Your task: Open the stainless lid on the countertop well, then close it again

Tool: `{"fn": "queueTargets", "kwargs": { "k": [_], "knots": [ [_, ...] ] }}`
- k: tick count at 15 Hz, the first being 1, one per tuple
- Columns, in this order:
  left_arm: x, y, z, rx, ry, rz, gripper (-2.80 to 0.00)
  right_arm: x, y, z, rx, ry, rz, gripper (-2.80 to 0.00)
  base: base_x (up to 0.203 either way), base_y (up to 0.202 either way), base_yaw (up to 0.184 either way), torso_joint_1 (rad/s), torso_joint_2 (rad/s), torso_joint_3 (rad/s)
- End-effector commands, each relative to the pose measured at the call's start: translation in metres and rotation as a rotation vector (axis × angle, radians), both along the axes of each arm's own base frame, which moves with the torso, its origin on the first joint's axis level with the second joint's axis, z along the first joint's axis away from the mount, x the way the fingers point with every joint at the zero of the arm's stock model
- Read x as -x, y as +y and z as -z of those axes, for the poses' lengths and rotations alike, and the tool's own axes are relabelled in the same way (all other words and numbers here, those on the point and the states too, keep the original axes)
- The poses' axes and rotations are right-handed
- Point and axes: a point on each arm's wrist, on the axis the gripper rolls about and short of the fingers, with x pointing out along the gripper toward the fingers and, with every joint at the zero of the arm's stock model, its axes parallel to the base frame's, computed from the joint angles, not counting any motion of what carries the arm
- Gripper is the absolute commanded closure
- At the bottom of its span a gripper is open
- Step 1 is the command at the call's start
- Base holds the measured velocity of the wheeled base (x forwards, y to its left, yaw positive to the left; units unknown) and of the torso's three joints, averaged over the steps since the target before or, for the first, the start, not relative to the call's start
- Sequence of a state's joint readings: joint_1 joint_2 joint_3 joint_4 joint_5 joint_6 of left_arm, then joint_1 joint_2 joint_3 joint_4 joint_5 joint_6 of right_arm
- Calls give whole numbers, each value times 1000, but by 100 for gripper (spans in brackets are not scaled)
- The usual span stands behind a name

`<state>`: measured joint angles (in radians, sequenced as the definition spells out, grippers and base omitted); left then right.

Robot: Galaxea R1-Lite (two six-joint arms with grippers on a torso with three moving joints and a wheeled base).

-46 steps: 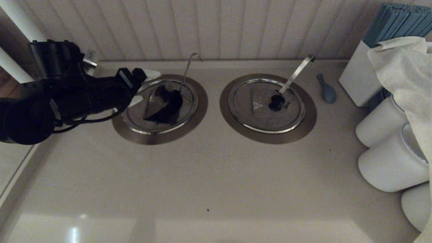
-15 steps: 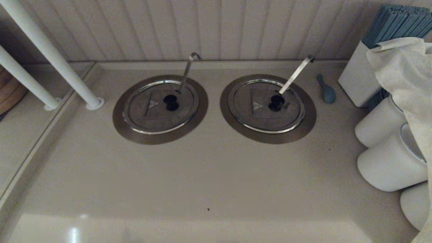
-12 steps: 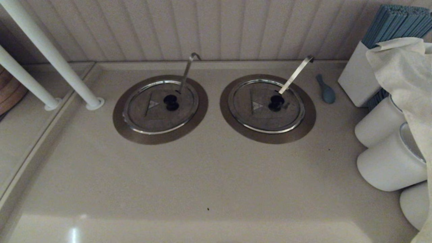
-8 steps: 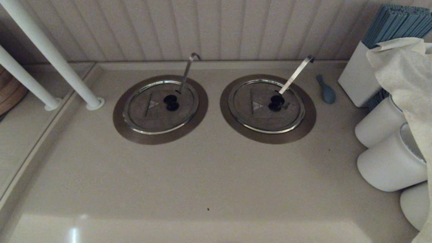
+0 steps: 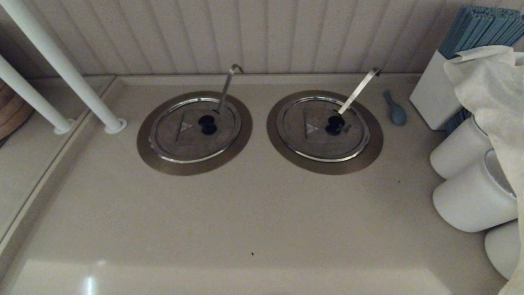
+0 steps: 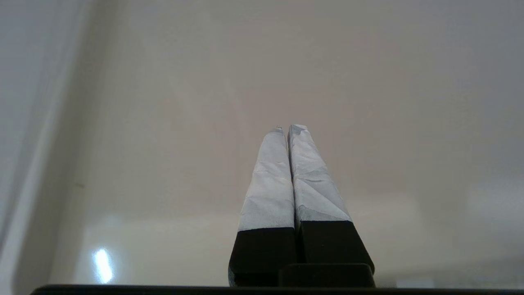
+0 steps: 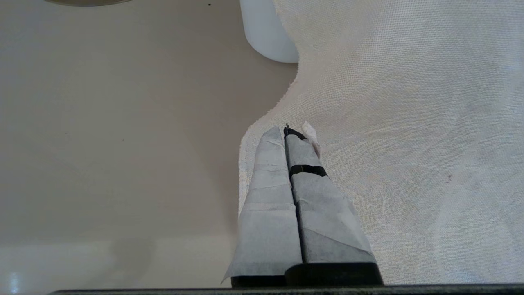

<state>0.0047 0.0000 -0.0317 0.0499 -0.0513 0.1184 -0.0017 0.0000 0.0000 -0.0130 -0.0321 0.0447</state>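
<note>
The stainless lid (image 5: 180, 137) lies flat and closed on the left countertop well, whose wide metal flange (image 5: 144, 153) rings it. A black knob (image 5: 208, 124) sits near its middle, and a thin hooked handle (image 5: 226, 86) rises through it. Neither arm shows in the head view. My left gripper (image 6: 286, 129) is shut with nothing in it, over bare beige counter. My right gripper (image 7: 288, 131) is also shut and empty, above the edge of a white cloth (image 7: 409, 123).
A twin lid (image 5: 319, 139) with a broad slanted handle (image 5: 360, 90) sits to the right. A small blue object (image 5: 396, 110) lies beyond it. White cylinders (image 5: 470, 196), a white box (image 5: 432, 96) and the draped cloth (image 5: 487, 86) crowd the right. Two white poles (image 5: 65, 69) stand at far left.
About three seconds ago my left arm was at the left lid with its flap raised; the arm has since withdrawn out of the head view and the lid lies flat.
</note>
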Motion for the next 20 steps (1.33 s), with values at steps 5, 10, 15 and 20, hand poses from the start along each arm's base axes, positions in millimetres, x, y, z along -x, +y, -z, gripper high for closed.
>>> {"fn": "queueTargets", "kwargs": {
  "k": [5, 10, 15, 20],
  "knots": [
    [-3, 0, 4, 52, -9, -18, 0, 0, 0, 0, 0, 1, 0, 0, 0, 0, 0, 0, 0, 0],
    [-3, 0, 4, 57, -8, -18, 0, 0, 0, 0, -1, 1, 0, 0, 0, 0, 0, 0, 0, 0],
    [-3, 0, 4, 57, -8, -20, 0, 0, 0, 0, 0, 1, 0, 0, 0, 0, 0, 0, 0, 0],
    [-3, 0, 4, 70, -12, -18, 0, 0, 0, 0, -1, 1, -1, 0, 0, 0, 0, 0, 0, 0]
  ]
}}
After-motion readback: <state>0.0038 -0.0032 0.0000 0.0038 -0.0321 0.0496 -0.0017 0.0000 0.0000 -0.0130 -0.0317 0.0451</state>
